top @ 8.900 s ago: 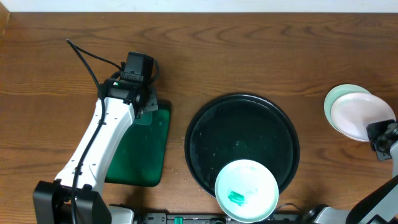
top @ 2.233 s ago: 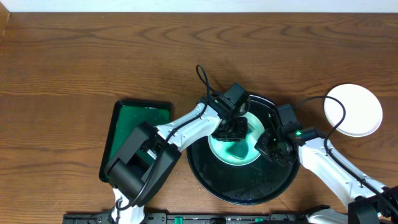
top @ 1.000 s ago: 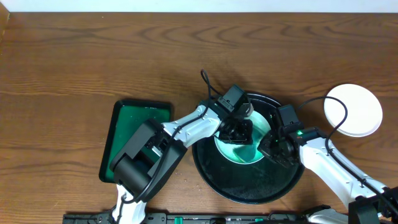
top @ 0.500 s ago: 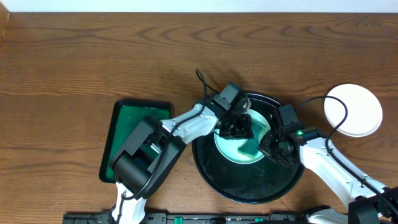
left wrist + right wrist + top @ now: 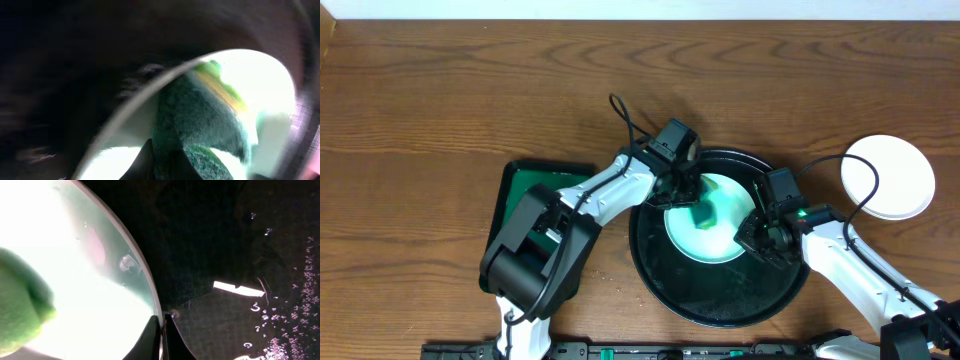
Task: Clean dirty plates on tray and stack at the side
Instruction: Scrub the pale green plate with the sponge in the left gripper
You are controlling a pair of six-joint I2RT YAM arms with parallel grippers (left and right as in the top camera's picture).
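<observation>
Large round glossy black tray (image 5: 660,265) sits near the front edge of the brown wood-grain desk (image 5: 470,90), right of centre. One small round white plate with a teal-green film (image 5: 720,245) lies on the black tray, toward its back-left rim.

Left fingers (image 5: 686,197) are closed on a green sponge block (image 5: 705,213), which is pressed on the plate's upper middle. The left wrist view is blurred. It shows the sponge close up over the plate's curved rim, with a yellowish strip along one edge.

Right fingers (image 5: 152,331) are closed, pinching the plate's thin right rim between the two tips. Wet black tray surface with droplets lies right beside them. In the overhead view they sit at the plate's right edge, over the black tray.

Both arms reach in over the black tray. The left arm crosses its back-left rim and the right arm crosses its right rim.

Green rectangular tray with black rim (image 5: 528,188) lies just left of the black tray, near the front edge. The left arm's white link and dark base cover much of it.

Bare round white plate (image 5: 895,170) rests on open desk near the right edge, apart from the black tray. Cannot tell whether more plates lie under it. A black cable (image 5: 855,185) from the right arm loops over its left part. Another black cable loop (image 5: 620,118) rises behind the left wrist, over bare desk.
</observation>
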